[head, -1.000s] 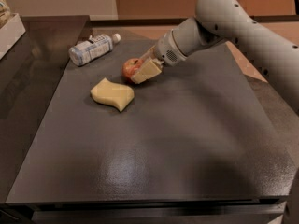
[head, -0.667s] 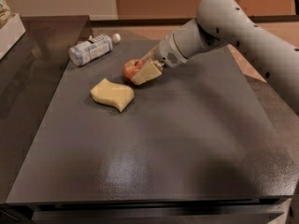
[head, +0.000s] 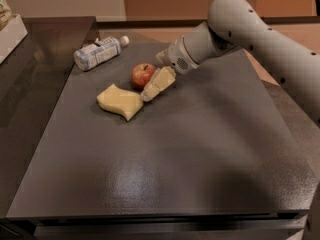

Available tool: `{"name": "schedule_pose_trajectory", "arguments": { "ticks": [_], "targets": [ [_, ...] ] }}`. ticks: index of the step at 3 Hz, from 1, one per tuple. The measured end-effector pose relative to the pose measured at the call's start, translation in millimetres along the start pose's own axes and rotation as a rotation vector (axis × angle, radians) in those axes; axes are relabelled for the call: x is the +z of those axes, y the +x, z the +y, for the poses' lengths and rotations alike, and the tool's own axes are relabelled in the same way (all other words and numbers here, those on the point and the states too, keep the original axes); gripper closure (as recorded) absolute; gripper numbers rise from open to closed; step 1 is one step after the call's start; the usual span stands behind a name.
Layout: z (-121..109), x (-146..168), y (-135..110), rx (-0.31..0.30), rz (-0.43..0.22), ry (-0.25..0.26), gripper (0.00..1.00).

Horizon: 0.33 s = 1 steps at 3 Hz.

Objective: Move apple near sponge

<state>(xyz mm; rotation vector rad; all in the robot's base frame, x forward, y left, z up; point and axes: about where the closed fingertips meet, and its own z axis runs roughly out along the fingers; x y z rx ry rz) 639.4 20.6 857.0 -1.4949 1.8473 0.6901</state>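
The small red apple (head: 143, 75) rests on the dark table (head: 200, 149), just behind and to the right of the pale yellow sponge (head: 120, 101), a small gap apart. My gripper (head: 154, 74) is right next to the apple on its right side, with the arm reaching in from the upper right. It is open. The near finger (head: 158, 83) slants down beside the apple, with its tip close to the sponge's right edge. The far finger (head: 161, 56) shows behind the apple.
A clear plastic bottle with a white cap (head: 98, 53) lies on its side at the back left of the table. A white box (head: 11, 33) stands on the darker counter at the far left. The table's front edge is near the bottom.
The fingers have spread apart and let go of the apple, which now shows more fully on the table beside the sponge. The sponge and bottle have not moved.
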Motion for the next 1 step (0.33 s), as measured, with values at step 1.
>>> {"name": "schedule_pose_trajectory", "arguments": {
  "ticks": [1],
  "targets": [
    [0.0,0.1,0.0,0.000,0.000,0.000,0.00]
  ]
}}
